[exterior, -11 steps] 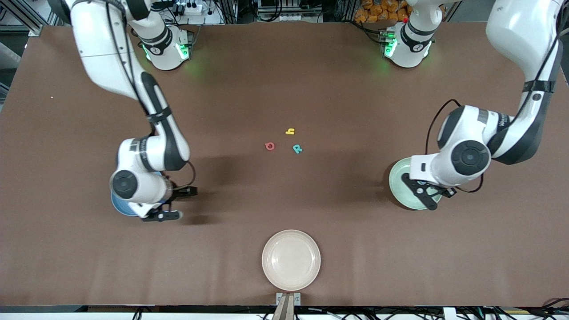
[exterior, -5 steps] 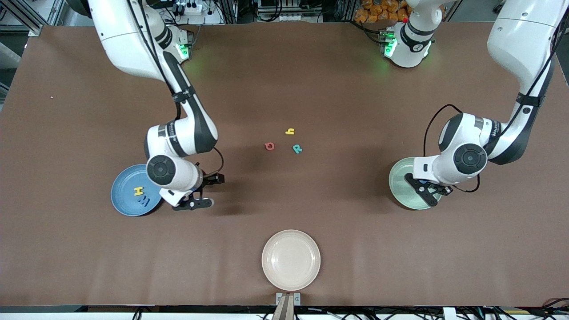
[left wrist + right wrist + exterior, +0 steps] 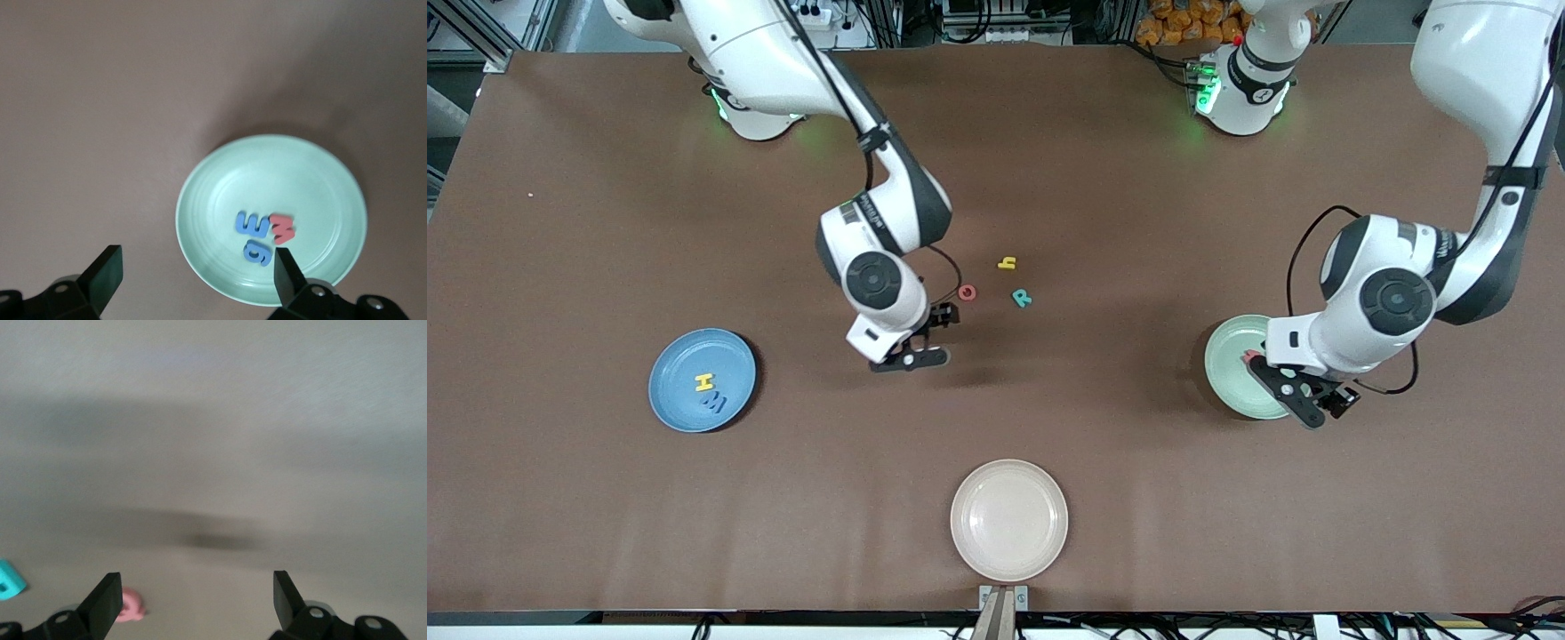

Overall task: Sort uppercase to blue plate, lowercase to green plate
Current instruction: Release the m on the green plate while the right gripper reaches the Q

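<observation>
Blue plate (image 3: 702, 380) holds yellow H (image 3: 704, 383) and blue M (image 3: 713, 402), toward the right arm's end, well apart from the right gripper (image 3: 923, 337). That gripper, jaws wide and empty, hangs just beside red Q (image 3: 967, 292); teal R (image 3: 1022, 298) and yellow y (image 3: 1007, 262) lie near. Left gripper (image 3: 1319, 405), jaws wide, empty, hovers over the green plate (image 3: 200, 200), which carries blue m (image 3: 251, 223), blue g (image 3: 257, 253) and red w (image 3: 283, 230).

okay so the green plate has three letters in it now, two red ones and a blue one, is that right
Not quite. The green plate does hold three letters, but the colours are swapped: two are blue, the m and the g, and only one is red, the w. The left wrist view shows them lying close together in the plate, under the open left gripper.
</observation>
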### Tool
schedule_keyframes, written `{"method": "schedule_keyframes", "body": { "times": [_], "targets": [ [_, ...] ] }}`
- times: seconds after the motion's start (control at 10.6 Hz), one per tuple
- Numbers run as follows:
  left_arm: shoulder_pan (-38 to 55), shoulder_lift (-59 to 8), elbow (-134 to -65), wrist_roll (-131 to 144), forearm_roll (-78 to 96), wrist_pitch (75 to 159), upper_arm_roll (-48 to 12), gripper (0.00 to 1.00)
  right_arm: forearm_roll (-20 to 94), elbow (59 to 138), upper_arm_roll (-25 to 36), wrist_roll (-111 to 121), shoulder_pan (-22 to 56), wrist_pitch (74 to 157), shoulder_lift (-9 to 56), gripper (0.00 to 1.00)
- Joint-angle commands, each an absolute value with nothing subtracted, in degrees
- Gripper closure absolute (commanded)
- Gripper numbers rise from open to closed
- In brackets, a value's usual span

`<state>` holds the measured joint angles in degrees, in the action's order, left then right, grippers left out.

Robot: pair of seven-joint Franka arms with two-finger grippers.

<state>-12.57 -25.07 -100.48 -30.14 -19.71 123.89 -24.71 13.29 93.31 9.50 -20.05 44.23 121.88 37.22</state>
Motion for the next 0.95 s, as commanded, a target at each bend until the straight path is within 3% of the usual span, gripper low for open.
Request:
{"method": "schedule_keyframes", "body": {
  "times": [0.0,0.47,0.85],
  "targets": [
    [-9.9,-20.5,-100.7,-30.3,-8.4,119.5,-24.3,0.0,13.3,95.7,9.9,-19.8,47.1,123.6,36.4,0.0],
    [-6.9,-14.0,-100.8,-13.9,-2.5,116.1,-24.3,0.0,13.2,101.9,9.7,-8.8,50.1,135.2,35.9,0.0],
    [-3.0,-6.4,-100.8,-2.2,-2.5,111.0,-24.4,0.0,13.3,105.8,9.8,-8.6,54.0,135.9,35.2,0.0]
  ]
}}
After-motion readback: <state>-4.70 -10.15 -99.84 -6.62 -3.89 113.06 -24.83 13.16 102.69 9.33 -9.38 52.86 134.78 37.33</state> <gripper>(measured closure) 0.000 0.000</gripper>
